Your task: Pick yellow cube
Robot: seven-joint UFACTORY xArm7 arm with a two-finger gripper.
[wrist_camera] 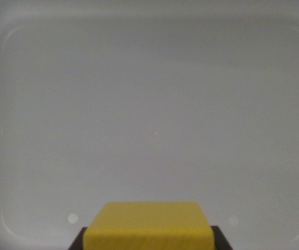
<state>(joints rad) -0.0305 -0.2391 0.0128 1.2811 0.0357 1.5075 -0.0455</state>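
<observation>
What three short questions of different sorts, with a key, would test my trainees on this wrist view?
1. True or false: the yellow cube sits at the bottom centre of the wrist view.
2. What lies beneath the scene? A) a pale tray B) a wooden board C) a green mat
3. Fill in: dark end effector parts show on ____ sides of the cube.

Key: 1 true; 2 A; 3 both. The end effector grips the cube.

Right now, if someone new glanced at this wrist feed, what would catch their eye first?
The yellow cube at the bottom centre, the only strong colour in view. Dark jaws flank it on both sides at the bottom edge, apparently closed on it. Behind it lies a pale grey tray with rounded corners, filling the rest of the picture.
</observation>
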